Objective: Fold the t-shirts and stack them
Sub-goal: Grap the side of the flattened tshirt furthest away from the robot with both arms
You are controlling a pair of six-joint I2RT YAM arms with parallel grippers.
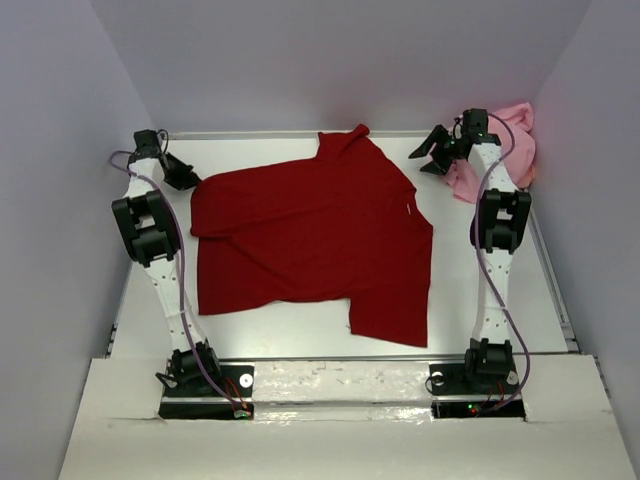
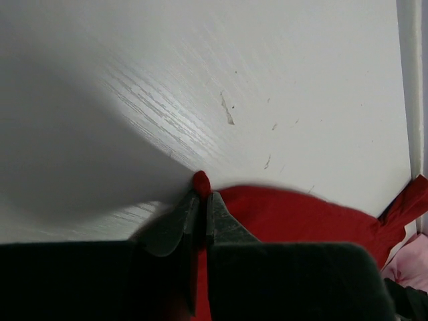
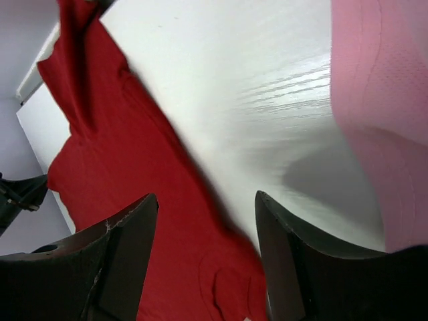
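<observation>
Your left tool (image 2: pixel 202 199) pinches the red shirt (image 1: pixel 310 240) at its edge; your right tool (image 3: pixel 204 196) stands apart. The cloth looks limp and light: grip corners, expect sag.

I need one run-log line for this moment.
left claw: shut on red shirt edge | right claw: open, holds nothing | pink shirt: bunched, far right

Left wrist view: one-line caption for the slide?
Left gripper, fingers pinched shut on an edge of the plain dark red cloth t-shirt lying on the white table.
</observation>
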